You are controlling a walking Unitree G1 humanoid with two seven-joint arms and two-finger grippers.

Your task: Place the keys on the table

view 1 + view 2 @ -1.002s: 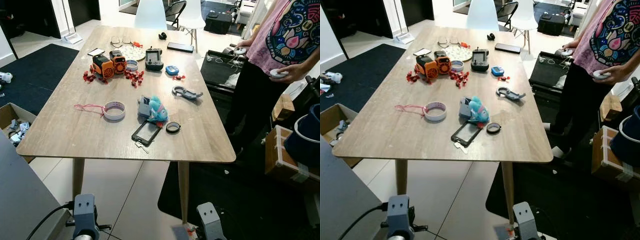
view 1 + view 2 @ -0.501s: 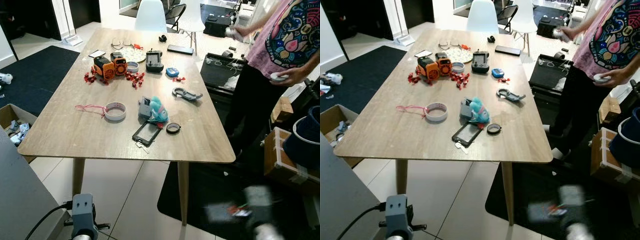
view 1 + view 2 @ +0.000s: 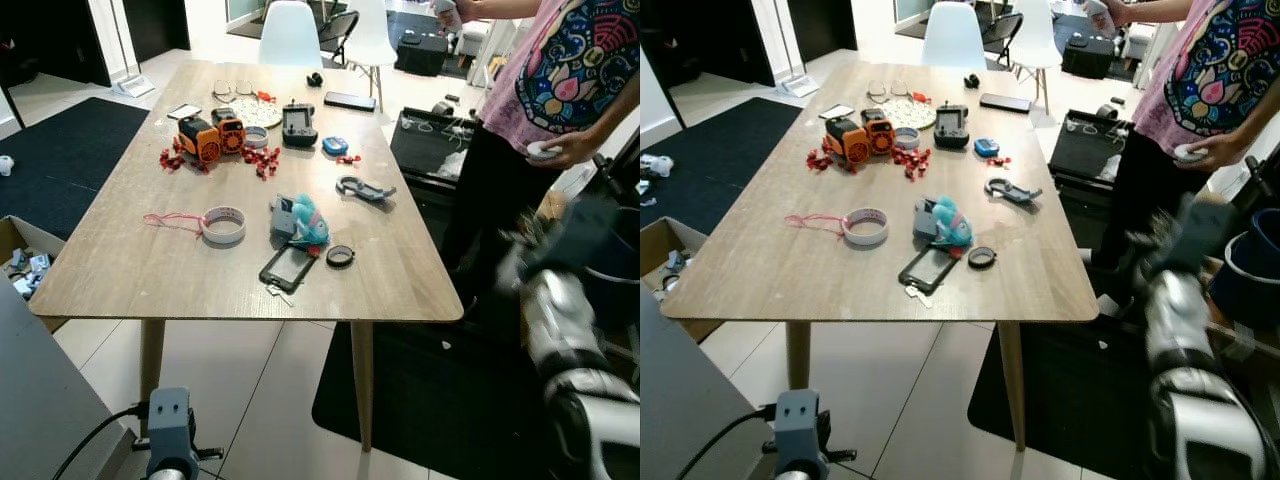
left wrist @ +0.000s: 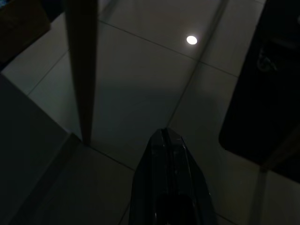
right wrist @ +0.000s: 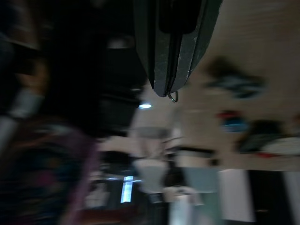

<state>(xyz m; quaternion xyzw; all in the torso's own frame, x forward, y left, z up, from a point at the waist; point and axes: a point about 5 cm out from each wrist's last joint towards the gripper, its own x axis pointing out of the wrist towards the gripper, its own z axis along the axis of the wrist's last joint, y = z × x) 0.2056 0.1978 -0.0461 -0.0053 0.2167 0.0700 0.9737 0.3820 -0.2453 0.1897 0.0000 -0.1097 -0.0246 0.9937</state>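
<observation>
The keys show as a small metal ring (image 5: pixel 173 97) poking out at the tips of my right gripper (image 5: pixel 164 90), whose black fingers are pressed shut on it. My silver right arm (image 3: pixel 562 335) is raised beside the right edge of the wooden table (image 3: pixel 140 270), blurred by motion, at about tabletop height. My left gripper (image 4: pixel 165 135) hangs low over the tiled floor next to a table leg (image 4: pixel 82 70), fingers shut with nothing in them.
On the table lie a tape roll (image 3: pixel 224 224), a blue plush toy (image 3: pixel 309 221), a phone (image 3: pixel 287 267), an orange toy (image 3: pixel 210 135) and a grey clip tool (image 3: pixel 362 187). A person (image 3: pixel 565 75) stands close at the right. A blue bucket (image 3: pixel 1252 268) is behind my arm.
My right arm has swung up from the bottom of the view to the table's right side. The person has lifted one hand higher. The camera has shifted slightly.
</observation>
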